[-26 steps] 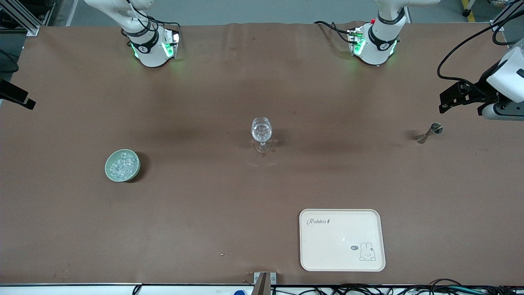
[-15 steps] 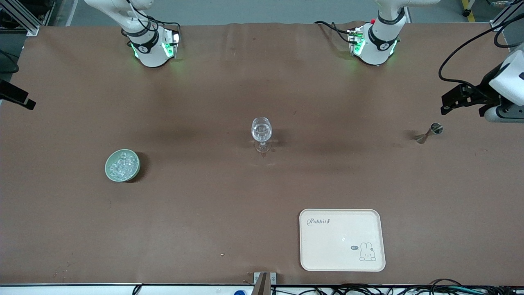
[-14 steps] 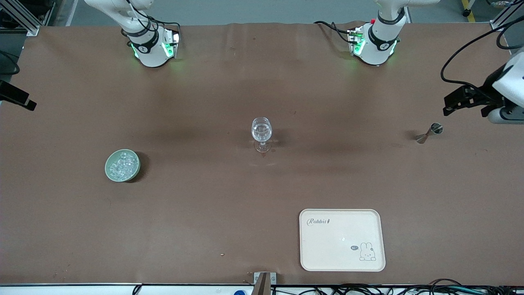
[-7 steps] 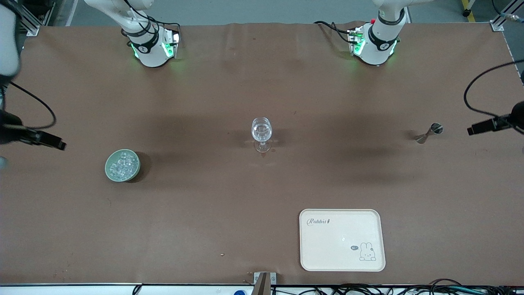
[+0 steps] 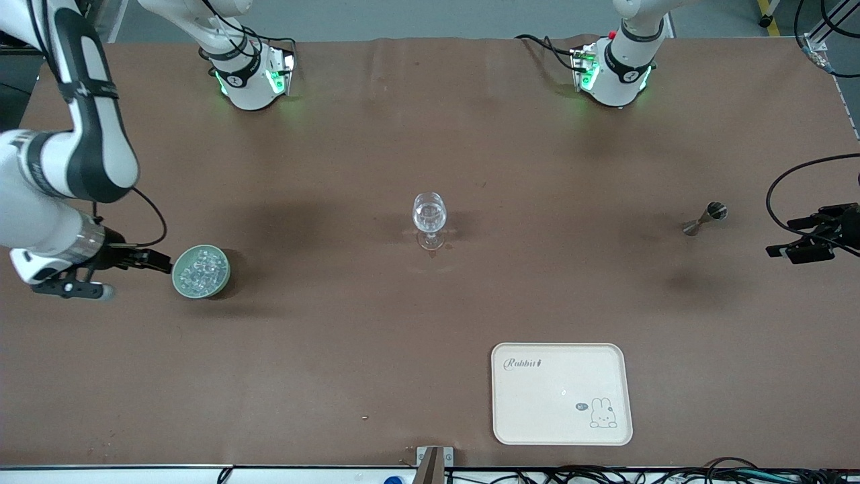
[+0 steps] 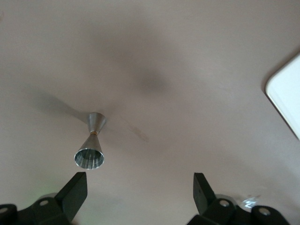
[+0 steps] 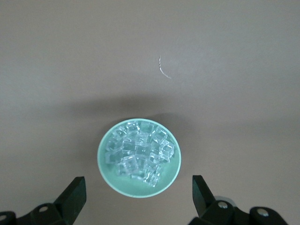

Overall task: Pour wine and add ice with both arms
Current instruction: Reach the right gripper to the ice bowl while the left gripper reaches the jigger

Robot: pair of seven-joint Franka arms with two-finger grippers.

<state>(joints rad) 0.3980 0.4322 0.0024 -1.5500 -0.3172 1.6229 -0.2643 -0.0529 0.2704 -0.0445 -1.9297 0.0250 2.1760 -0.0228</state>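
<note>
Now both unclenched: right hand point(image 5: 161, 261) beside ice point(image 5: 201, 269), left hand point(image 5: 789, 243) seemingly near jigger point(image 5: 702, 219).

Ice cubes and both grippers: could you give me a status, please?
Right gripper open beside pale green round bowl. Clear ice cubes untouched inside. Left gripper open near steel jigger. Nothing in the way.

Your right arm point(image 5: 74, 134) reaches down from its base and bends at the elbow, bringing its right gripper point(image 5: 158, 261) just beside the bowl point(image 5: 201, 271), its 2 fingers point(image 7: 72, 197) spread wide. Your left arm point(image 5: 628, 47) sets its left gripper point(image 5: 799, 242) well apart from that bowl, at the left arm's end, fingers point(image 6: 75, 192) equally wide.
</note>
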